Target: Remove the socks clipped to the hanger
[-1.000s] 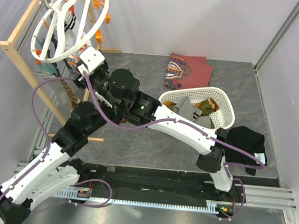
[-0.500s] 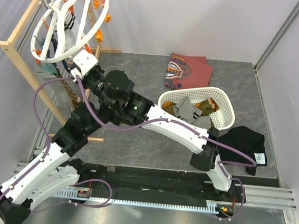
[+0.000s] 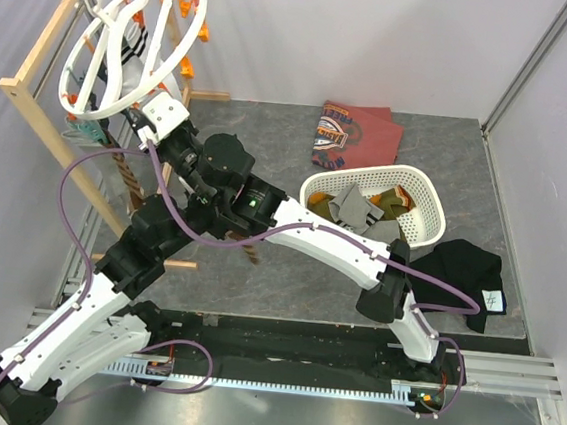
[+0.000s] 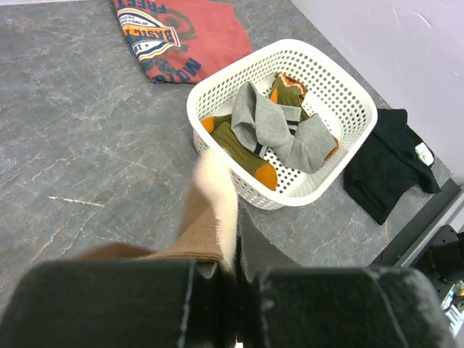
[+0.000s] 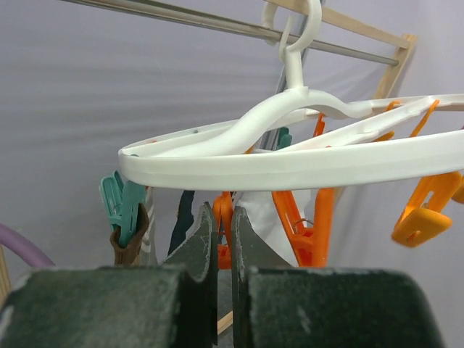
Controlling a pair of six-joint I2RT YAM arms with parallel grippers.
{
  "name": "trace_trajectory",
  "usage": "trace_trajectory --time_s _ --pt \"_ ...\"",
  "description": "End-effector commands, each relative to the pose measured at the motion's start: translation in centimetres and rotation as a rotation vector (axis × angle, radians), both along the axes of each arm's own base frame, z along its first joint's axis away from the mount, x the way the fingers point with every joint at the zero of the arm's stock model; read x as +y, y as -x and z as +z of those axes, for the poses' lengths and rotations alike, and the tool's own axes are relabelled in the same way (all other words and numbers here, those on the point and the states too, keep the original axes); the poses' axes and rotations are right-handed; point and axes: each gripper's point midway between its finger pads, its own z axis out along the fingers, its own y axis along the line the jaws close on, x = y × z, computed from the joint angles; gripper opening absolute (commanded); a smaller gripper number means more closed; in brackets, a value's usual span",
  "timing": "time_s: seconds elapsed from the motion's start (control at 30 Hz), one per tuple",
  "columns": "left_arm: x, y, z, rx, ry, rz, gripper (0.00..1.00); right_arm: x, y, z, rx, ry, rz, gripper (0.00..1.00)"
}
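Note:
The white ring hanger hangs by its hook from the rack at the far left, and its rim fills the right wrist view. My right gripper is just under the rim, shut on an orange clip. Still clipped there are a brown sock in a teal clip, a dark sock and a white sock. My left gripper is shut on a tan sock with a cream toe, which hangs above the table; it shows in the top view as the tan sock.
A white mesh basket right of centre holds grey and olive-orange socks. A maroon printed shirt lies behind it and a black cloth lies to its right. The wooden rack stands along the left edge.
My right gripper stayed at the hanger's rim and shut on the orange clip. The left gripper stayed shut, and the tan sock now shows below the right arm.

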Motion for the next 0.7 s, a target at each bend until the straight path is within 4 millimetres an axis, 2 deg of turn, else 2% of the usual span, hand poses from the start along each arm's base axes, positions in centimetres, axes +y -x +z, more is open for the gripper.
trace_trajectory --time_s 0.0,0.03,0.13,0.27,0.3,0.37,0.4,0.47,0.5,0.57,0.67 --pt "0.3 0.7 1.5 -0.027 0.015 -0.01 0.02 -2.2 0.8 2.9 0.016 -0.08 0.021 0.0" --pt "0.3 1.1 1.3 -0.013 0.016 -0.02 0.02 -2.3 1.0 2.9 0.023 -0.082 0.033 0.14" --pt "0.2 2.5 1.8 0.005 0.045 -0.057 0.02 -3.8 2.2 3.3 0.078 -0.109 0.079 0.39" --pt "0.1 4.0 2.4 0.025 0.046 -0.109 0.02 -6.6 5.0 3.8 0.133 -0.142 0.189 0.56" --pt "0.1 4.2 2.6 0.027 0.045 -0.119 0.02 -8.1 5.7 3.3 0.148 -0.13 0.199 0.64" --pt "-0.2 4.9 3.2 0.025 0.051 -0.154 0.02 -9.5 6.7 2.5 0.184 -0.119 0.226 0.73" --pt "-0.2 5.1 3.5 0.021 0.056 -0.163 0.02 -11.0 7.4 1.3 0.204 -0.104 0.231 0.8" --pt "-0.5 5.6 4.3 0.016 0.072 -0.193 0.02 -12.6 8.2 0.0 0.226 -0.081 0.243 0.86" --pt "-0.6 5.8 4.6 0.011 0.075 -0.201 0.02 -14.2 9.1 -1.3 0.232 -0.055 0.253 0.88" --pt "-0.8 6.3 5.6 -0.007 0.084 -0.231 0.02 -15.7 9.9 -2.9 0.227 -0.013 0.265 0.88" --pt "-1.0 7.1 6.9 -0.031 0.093 -0.272 0.02 -19.4 11.6 -6.7 0.217 0.065 0.271 0.88"
